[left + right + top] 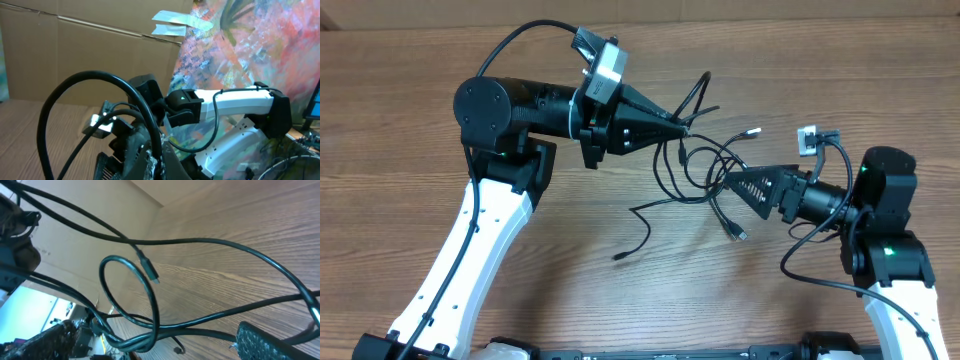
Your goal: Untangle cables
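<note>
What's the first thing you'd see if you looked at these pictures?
A messy knot of thin black cables hangs above the middle of the wooden table. Two robot arms point into it from both sides. The left tool seems to pinch a strand at the top, and the right tool reaches the loops lower down.

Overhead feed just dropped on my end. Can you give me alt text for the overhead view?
Thin black cables hang tangled in loops above the middle of a wooden table, with loose plug ends trailing outward. The left gripper is shut on strands at the tangle's top. The right gripper reaches it from the opposite side, its grip unclear.
</note>
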You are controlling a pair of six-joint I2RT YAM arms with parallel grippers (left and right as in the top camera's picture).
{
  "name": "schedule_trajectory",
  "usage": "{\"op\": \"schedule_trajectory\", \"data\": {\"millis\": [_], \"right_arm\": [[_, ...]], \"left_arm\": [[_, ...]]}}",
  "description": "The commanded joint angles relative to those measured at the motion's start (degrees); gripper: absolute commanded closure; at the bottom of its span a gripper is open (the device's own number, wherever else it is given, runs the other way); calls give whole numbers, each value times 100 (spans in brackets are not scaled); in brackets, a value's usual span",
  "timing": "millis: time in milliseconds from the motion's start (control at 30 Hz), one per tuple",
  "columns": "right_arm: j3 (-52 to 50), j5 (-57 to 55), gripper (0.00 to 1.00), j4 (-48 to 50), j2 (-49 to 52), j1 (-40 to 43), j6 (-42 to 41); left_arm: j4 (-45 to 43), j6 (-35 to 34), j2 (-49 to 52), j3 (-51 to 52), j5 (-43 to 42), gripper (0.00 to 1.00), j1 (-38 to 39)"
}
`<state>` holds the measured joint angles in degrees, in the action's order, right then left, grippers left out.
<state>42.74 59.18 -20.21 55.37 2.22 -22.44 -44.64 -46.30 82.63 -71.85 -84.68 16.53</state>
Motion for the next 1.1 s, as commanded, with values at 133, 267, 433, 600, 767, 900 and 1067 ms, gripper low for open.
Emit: {"op": "schedule_trajectory", "data": {"millis": [133, 267, 433, 600, 767, 900, 1067], "right_arm": [[39, 46, 0, -4, -50, 4, 173], [39, -28, 0, -59, -50, 4, 184], [39, -855, 0, -463, -50, 4, 192], [39, -1746, 0, -811, -37, 4, 192], [39, -2109, 0, -953, 87, 4, 192], [39, -2345, 0, -1014, 291, 4, 195], [39, -2732, 0, -1172, 555, 4, 192]], "left_arm": [[-44, 129, -94, -101, 588, 96, 356], [-44, 129, -94, -101, 868, 96, 507], [-48, -15, -94, -101, 1021, 96, 568], [-46, -127, -94, -101, 1036, 96, 570], [-44, -136, -94, -101, 1167, 96, 662], [-85, -157, -94, -101, 1320, 96, 800], [-201, -181, -94, -101, 1331, 96, 822]]}}
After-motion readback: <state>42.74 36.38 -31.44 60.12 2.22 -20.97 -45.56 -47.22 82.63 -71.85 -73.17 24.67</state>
